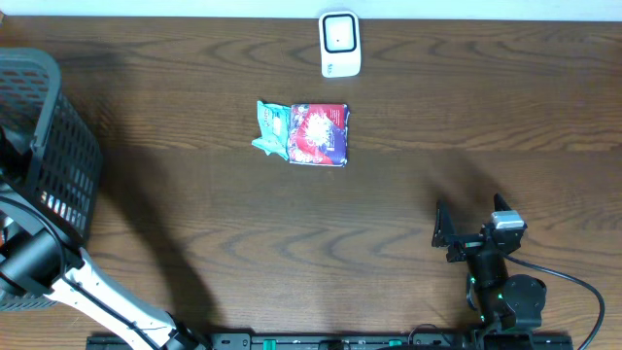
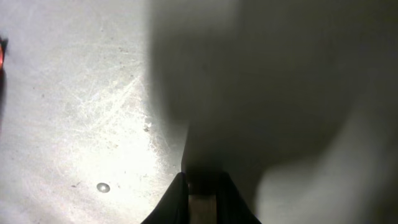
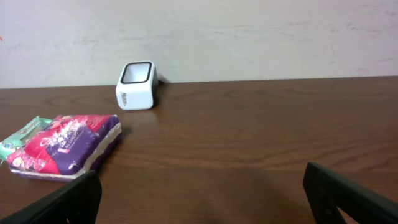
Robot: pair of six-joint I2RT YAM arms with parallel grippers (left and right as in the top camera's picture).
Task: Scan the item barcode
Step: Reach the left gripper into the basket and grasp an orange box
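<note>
On the table [image 1: 194, 214], near its middle, a red and purple packet [image 1: 319, 134] is lying flat with a green packet [image 1: 270, 129] touching its left edge, both short of the white scanner [image 1: 340, 44] at the far side. The left claw [image 2: 202, 185] is sitting clenched over a scratched grey surface [image 2: 93, 112], its arm [image 1: 39, 258] reaching by the black basket [image 1: 58, 126]; whether it is pinching anything cannot be told. The right claw [image 1: 469, 220] is hanging released, well apart from the packets. Grabbing the red and purple packet is risking dragging the green packet along, and with no barcode showing on top, the white scanner may be reading nothing unless the packet gets turned.
</note>
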